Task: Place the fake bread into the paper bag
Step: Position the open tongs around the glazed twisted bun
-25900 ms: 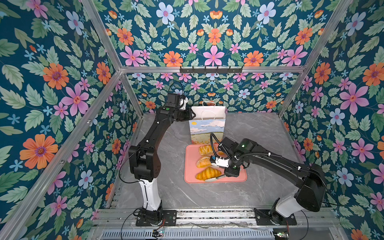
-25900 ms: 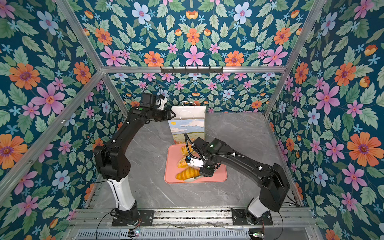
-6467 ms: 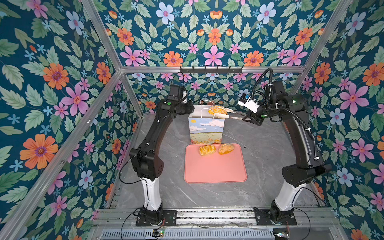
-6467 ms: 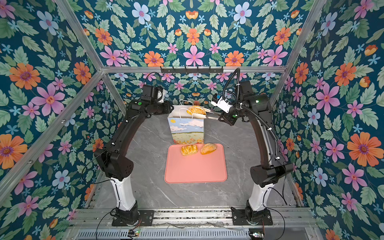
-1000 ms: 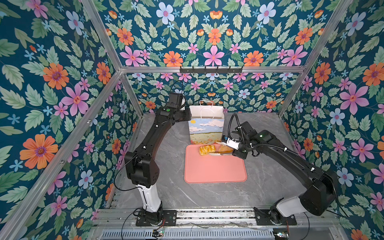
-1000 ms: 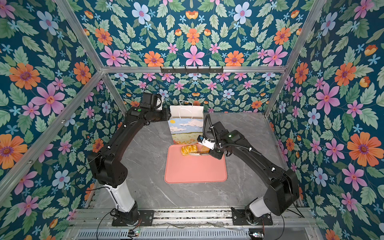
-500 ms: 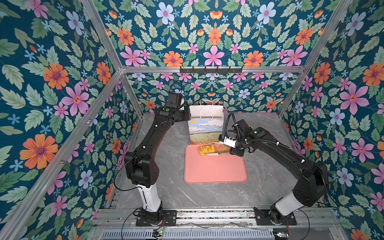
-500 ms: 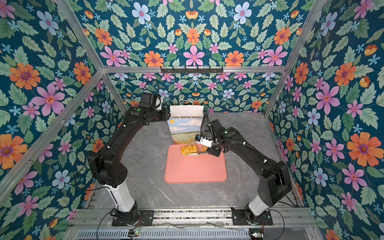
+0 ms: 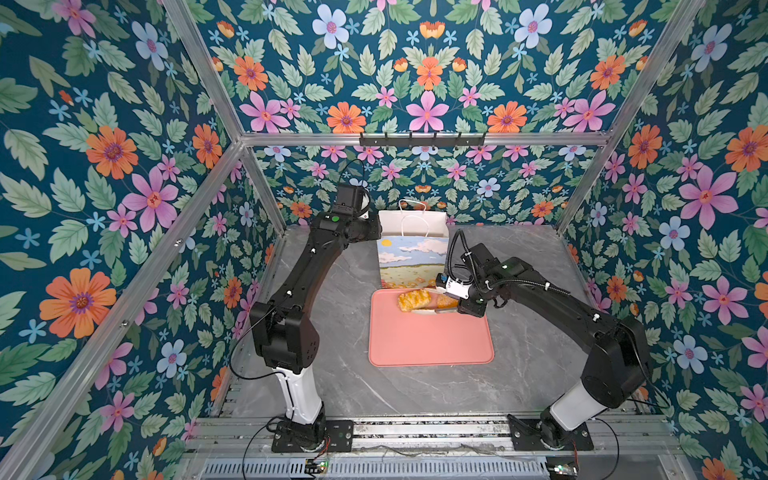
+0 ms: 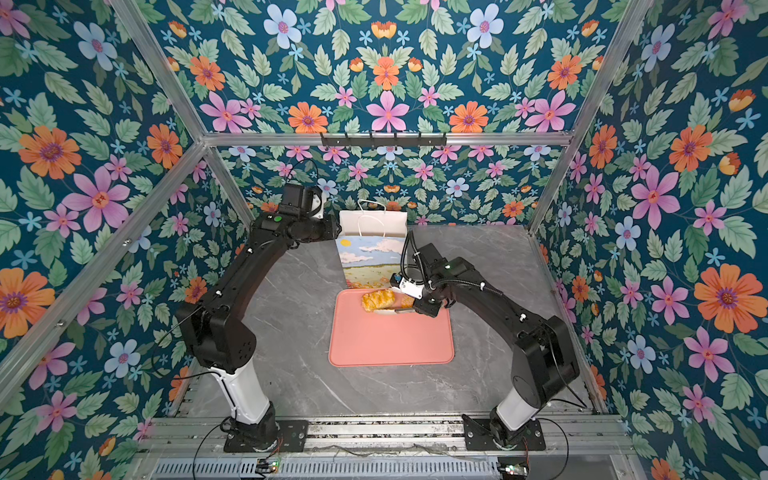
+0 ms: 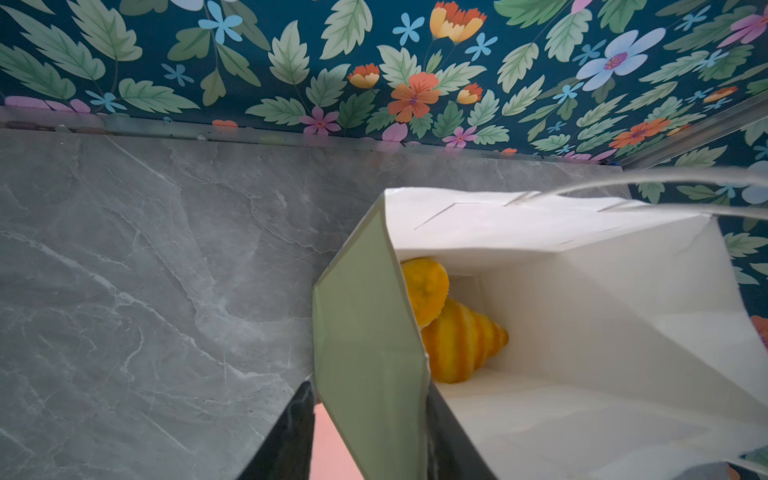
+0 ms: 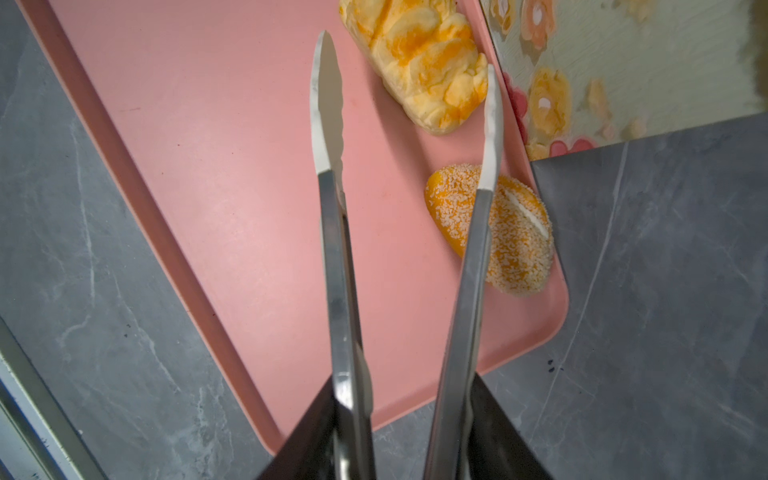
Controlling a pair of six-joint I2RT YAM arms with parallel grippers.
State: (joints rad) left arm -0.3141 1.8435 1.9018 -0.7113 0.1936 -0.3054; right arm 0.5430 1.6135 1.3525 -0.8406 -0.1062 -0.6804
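Left claw [image 11: 368,415] is shown clamped on a side wall of the paper bag [image 9: 413,257], which is kept upright and open-mouthed at the back of the grey surface [image 9: 332,282]. Inside the bag, a ridged croissant [image 11: 461,345] and a second golden piece [image 11: 426,291] are seen on the white bottom; what else lies hidden cannot be told. Just in front, at the far edge of the pink tray [image 9: 428,340], two pieces are left: the lattice pastry [image 9: 414,300] and, just beside it, the sesame roll [image 12: 511,245]. The task is judged well advanced, with these two yet to be bagged. Further right, the right claw [image 12: 403,415] is closed on metal tongs [image 12: 336,249], whose arms are spread and empty. One arm crosses over the sesame roll, and the pastry's end appears between the tips; contact cannot be told.
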